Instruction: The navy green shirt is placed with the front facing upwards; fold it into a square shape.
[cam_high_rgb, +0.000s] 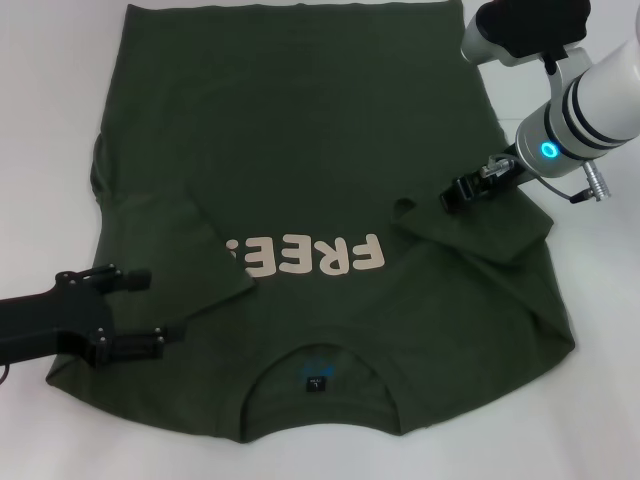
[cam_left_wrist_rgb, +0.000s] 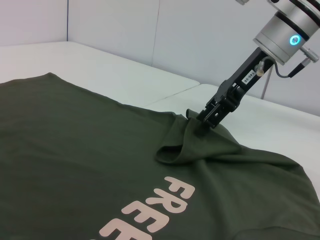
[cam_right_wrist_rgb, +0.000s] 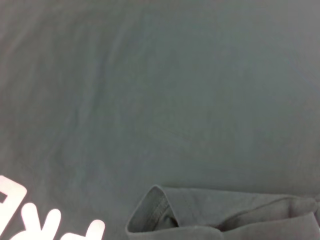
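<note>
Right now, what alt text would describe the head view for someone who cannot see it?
A green shirt lies flat on a white table, both sleeves folded inward. The right gripper is closing on the right sleeve; the left gripper rests open near the left sleeve.

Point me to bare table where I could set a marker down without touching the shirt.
Bare white table shows left of the navy green shirt, beyond the left end effector, and right of it near the collar-end corner. Crowded: the right end effector is closing on the folded right sleeve.
</note>
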